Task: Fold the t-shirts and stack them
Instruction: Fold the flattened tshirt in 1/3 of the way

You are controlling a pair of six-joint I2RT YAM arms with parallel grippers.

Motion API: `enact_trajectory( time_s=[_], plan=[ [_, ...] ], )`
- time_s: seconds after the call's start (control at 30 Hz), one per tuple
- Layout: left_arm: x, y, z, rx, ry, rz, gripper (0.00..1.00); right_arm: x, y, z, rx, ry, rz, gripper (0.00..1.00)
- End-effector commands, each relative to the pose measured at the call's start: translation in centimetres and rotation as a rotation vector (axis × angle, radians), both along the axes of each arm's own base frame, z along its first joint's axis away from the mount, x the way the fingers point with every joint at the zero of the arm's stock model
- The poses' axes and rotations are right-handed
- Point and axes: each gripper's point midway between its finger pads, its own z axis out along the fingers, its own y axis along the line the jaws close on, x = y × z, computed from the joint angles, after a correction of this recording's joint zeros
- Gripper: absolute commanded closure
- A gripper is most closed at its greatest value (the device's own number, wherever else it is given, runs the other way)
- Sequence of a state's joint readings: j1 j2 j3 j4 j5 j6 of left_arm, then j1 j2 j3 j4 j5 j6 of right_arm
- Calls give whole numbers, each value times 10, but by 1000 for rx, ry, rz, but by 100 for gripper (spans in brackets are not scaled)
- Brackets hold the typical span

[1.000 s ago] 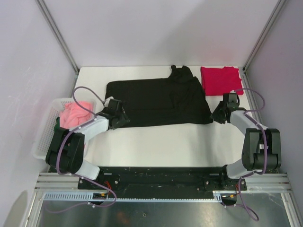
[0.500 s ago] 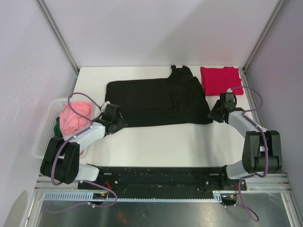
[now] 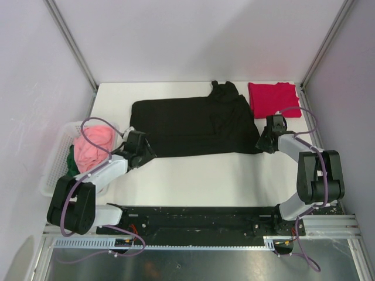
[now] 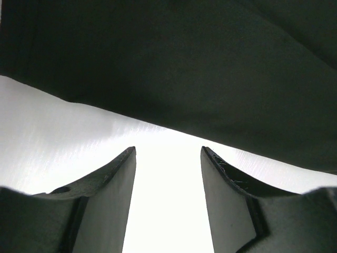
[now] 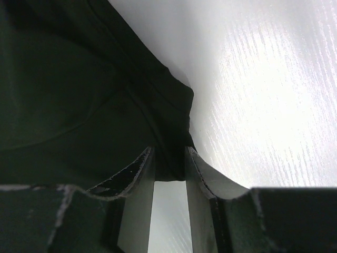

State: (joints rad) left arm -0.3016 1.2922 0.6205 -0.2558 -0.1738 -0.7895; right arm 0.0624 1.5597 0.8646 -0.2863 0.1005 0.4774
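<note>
TOP: black t-shirt (image 3: 193, 126) laid out mid-table (image 3: 205, 175), crimson t-shirt (image 3: 273, 98) just beside its far-right end, left tool (image 3: 149, 153) at its near-left corner, right tool (image 3: 261, 143) at its near-right corner | LEFT WRIST: jaws wide apart over bare table, shirt hem just ahead | RIGHT WRIST: jaws narrow, shirt corner between the tips, pinched or not, can't tell

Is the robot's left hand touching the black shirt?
Apart. In the left wrist view the left hand is open, and a strip of white table shows between its fingertips and the edge of the black shirt.
</note>
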Motion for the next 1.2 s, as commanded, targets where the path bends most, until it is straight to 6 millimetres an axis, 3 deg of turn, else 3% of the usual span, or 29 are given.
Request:
enact_trajectory(
  time_s=[0.0, 0.23, 0.37, 0.57, 0.7, 1.17],
  plan=[
    [4, 4, 9, -23, -39, 23, 43, 16, -4, 6, -23, -19, -2, 67],
    [3, 12, 10, -30, -42, 32, 43, 7, -22, -2, -56, 32, -66, 68],
    [4, 14, 10, -30, -42, 33, 43, 13, -22, 18, -50, -21, -70, 68],
    [3, 19, 9, -26, -45, 64, 43, 23, -1, 44, -94, -78, -10, 67],
    [1, 23, 9, -30, -47, 82, 43, 22, 4, 33, -128, -39, 4, 68],
    [-6, 35, 8, -33, -57, 161, 43, 22, -9, 5, -181, 40, -22, 69]
  ],
)
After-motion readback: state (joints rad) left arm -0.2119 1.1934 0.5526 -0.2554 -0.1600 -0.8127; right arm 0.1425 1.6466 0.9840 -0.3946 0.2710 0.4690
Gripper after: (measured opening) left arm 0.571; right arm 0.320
